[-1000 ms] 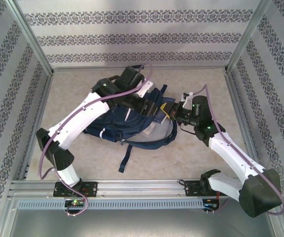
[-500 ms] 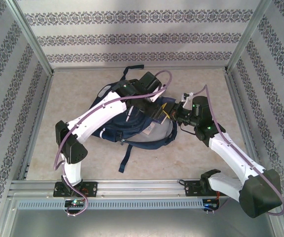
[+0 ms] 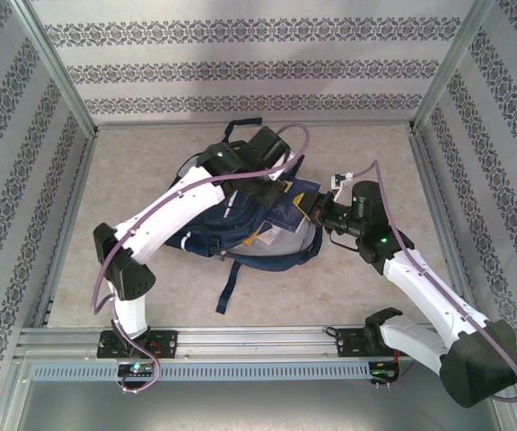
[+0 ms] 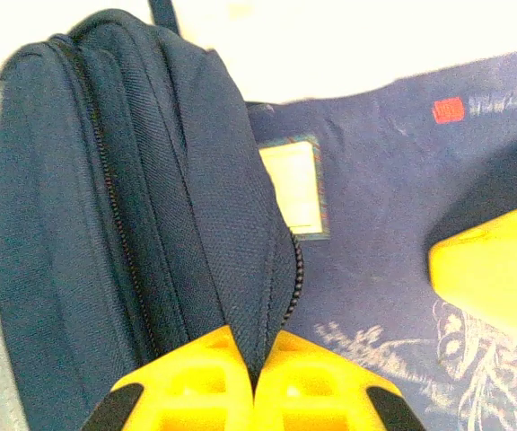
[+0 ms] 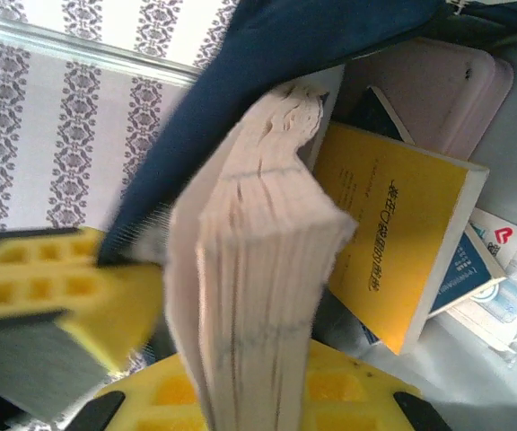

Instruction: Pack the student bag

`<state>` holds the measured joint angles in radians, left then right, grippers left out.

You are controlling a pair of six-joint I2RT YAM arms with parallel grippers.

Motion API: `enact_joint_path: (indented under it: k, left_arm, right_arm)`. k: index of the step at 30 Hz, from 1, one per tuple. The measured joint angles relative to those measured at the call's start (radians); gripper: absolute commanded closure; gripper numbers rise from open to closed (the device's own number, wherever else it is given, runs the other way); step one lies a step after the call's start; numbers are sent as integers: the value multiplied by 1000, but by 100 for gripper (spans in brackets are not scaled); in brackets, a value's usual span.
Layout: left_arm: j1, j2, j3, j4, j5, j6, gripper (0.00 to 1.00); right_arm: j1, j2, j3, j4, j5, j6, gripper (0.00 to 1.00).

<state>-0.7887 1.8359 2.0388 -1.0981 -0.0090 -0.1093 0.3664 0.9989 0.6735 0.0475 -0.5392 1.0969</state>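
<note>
The bag (image 3: 240, 232) lies slumped mid-bench (image 3: 151, 153), its mouth towards the right arm. It is soft, floppy cloth with no firm face, so the stitched rim beside the zip is the place to take it. The left claw (image 4: 254, 355) is clenched on just that rim. The right claw (image 5: 251, 382) seems to grip a thick book (image 5: 258, 260) by its page edge (the view is blurred) at the opening. Once loaded, the bag should drag heavily.

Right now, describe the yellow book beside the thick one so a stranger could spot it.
Find the large navy-blue fabric backpack mid-table. At its opening, beside the thick cream-paged book in the right tool, lies a yellow-covered paperback. Only it has a plain yellow cover with dark lettering.
</note>
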Motion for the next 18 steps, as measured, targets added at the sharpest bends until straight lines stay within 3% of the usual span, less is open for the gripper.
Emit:
enact_joint_path:
  k: [8, 18]
  left_arm:
    - [63, -150, 0, -61, -22, 0, 100]
    - [63, -161, -2, -95, -9, -3, 100]
  right_arm:
    - [49, -9, -84, 8, 29, -64, 100]
    - [155, 123, -97, 131, 82, -27, 100]
